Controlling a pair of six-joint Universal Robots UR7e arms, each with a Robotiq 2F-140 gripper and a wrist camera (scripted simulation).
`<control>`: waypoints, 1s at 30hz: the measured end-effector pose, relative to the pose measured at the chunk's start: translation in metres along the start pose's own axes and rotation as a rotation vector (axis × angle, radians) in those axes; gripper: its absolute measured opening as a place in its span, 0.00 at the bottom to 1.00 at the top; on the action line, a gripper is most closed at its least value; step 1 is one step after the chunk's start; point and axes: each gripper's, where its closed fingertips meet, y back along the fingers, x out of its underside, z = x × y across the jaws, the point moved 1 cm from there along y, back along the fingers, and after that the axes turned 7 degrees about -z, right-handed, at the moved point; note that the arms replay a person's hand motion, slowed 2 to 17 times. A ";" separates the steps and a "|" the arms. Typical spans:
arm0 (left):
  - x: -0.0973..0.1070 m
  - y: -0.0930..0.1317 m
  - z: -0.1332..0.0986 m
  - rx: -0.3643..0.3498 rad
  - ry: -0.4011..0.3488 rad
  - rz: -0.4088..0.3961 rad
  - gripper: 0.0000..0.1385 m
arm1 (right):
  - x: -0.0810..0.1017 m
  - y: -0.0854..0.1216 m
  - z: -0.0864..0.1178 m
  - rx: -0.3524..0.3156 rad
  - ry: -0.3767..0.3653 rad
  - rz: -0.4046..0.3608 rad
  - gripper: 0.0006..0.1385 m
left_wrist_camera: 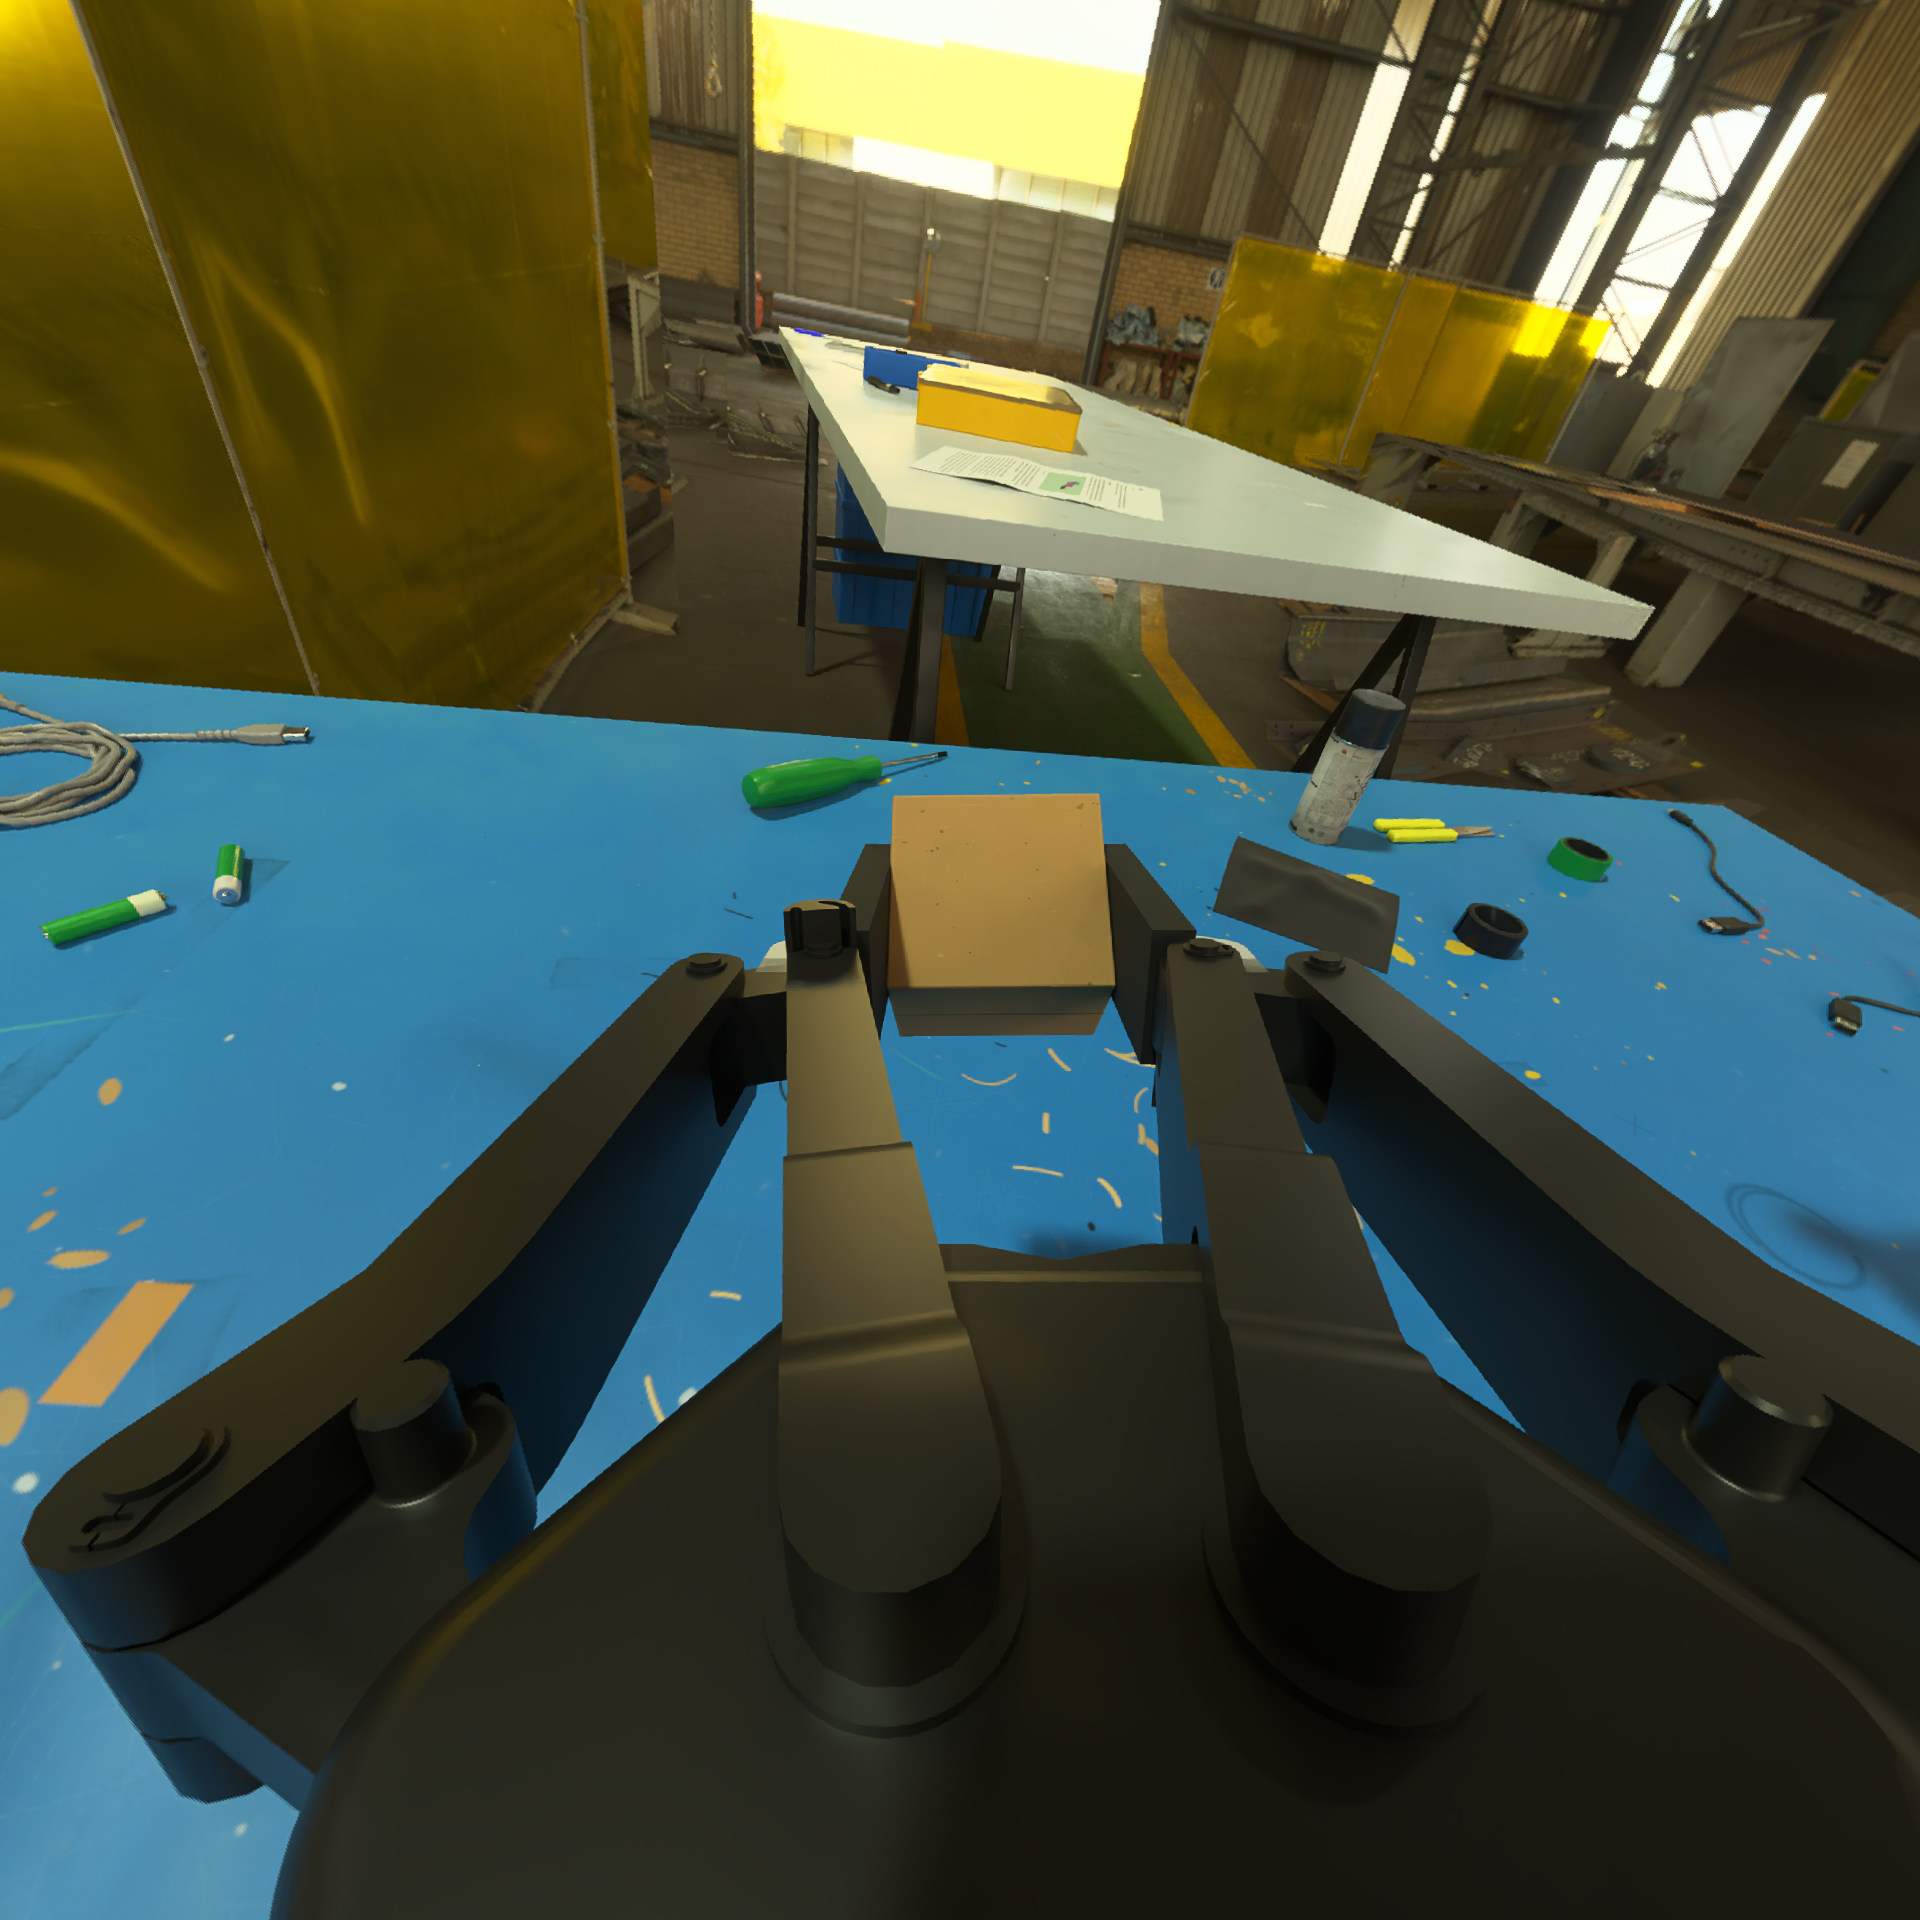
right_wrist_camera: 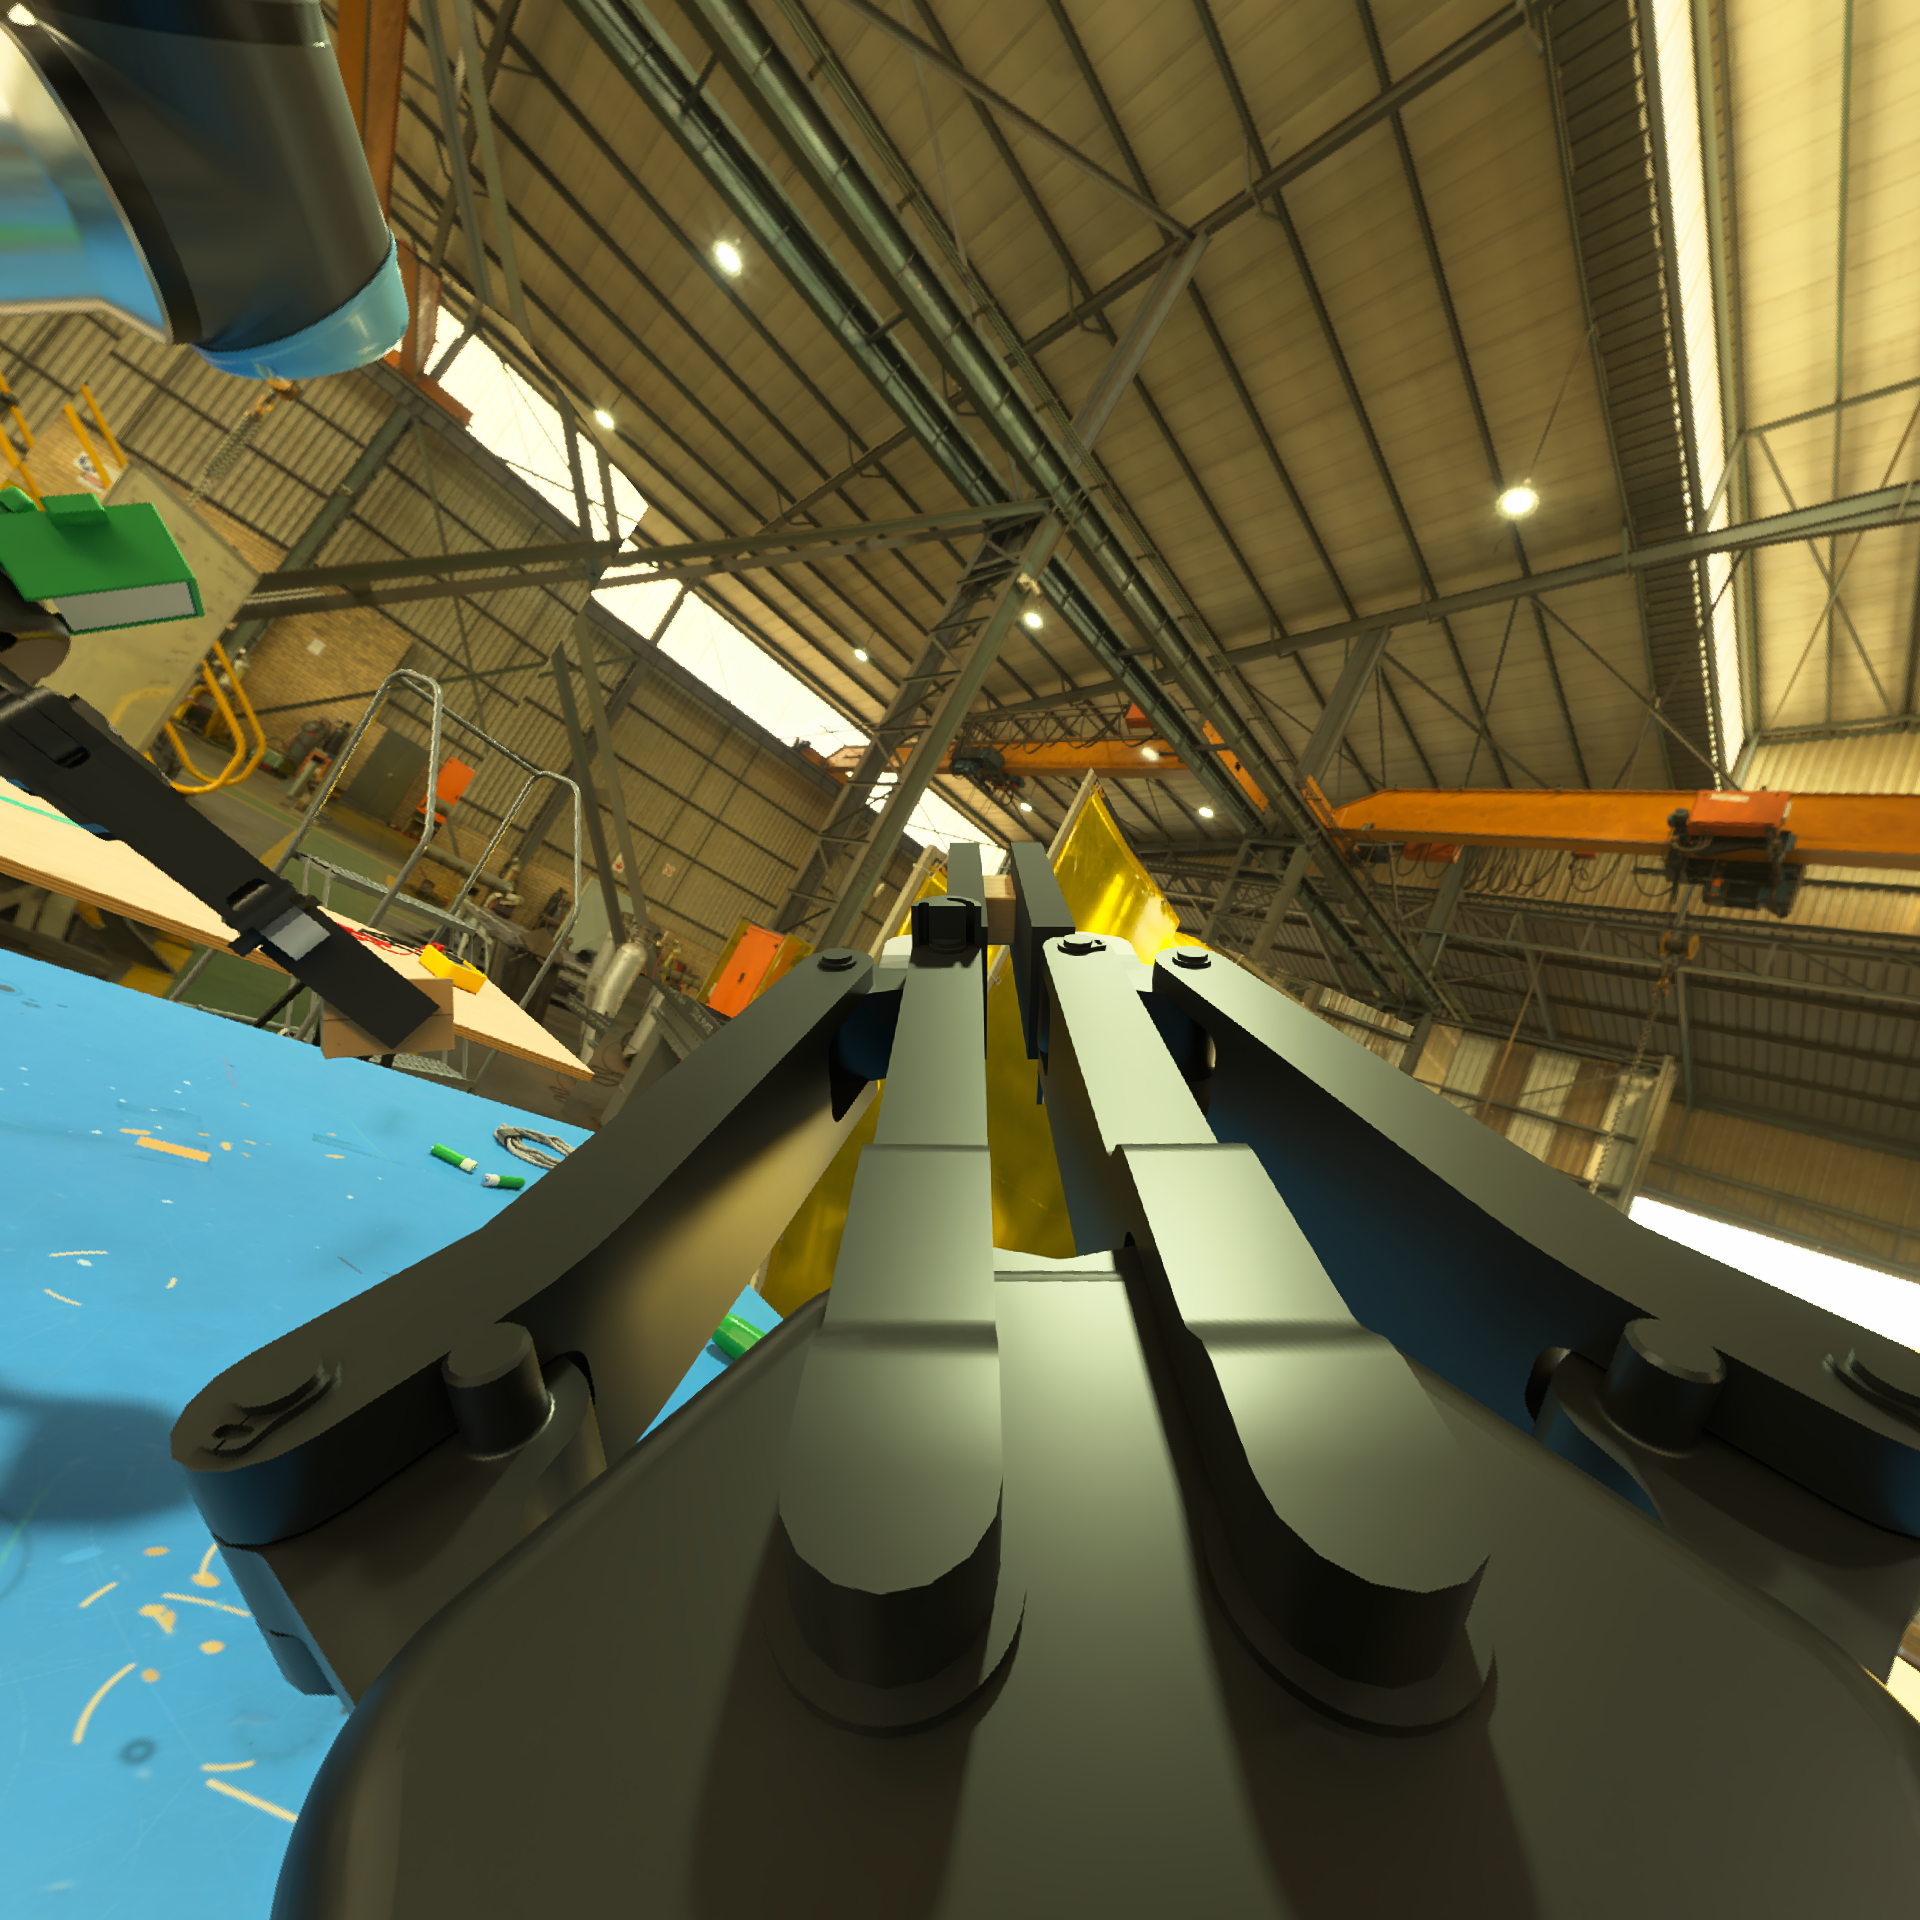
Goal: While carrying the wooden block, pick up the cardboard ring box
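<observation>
The left gripper (left_wrist_camera: 1000,914) clamps the cardboard ring box (left_wrist_camera: 997,896) between its pads, held clear above the blue counter (left_wrist_camera: 416,1039) near the far edge, just short of a green screwdriver (left_wrist_camera: 821,779); the right gripper (right_wrist_camera: 995,883) points up toward the roof, pinching a small wooden block (right_wrist_camera: 998,902) (only a sliver shows between its fingers).

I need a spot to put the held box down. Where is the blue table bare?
Bare: the blue table between the batteries and the left gripper. Crowded: right, around spray can, black sheet, tape rolls and cables.
</observation>
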 end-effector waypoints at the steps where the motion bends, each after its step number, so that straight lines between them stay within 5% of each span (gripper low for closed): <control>1: 0.001 0.000 0.000 0.000 -0.004 0.003 0.36 | 0.001 -0.002 -0.001 -0.004 0.003 0.000 0.05; 30: 0.022 -0.001 -0.021 0.039 -0.079 0.065 0.36 | -0.001 -0.107 -0.022 -0.152 0.071 -0.009 0.05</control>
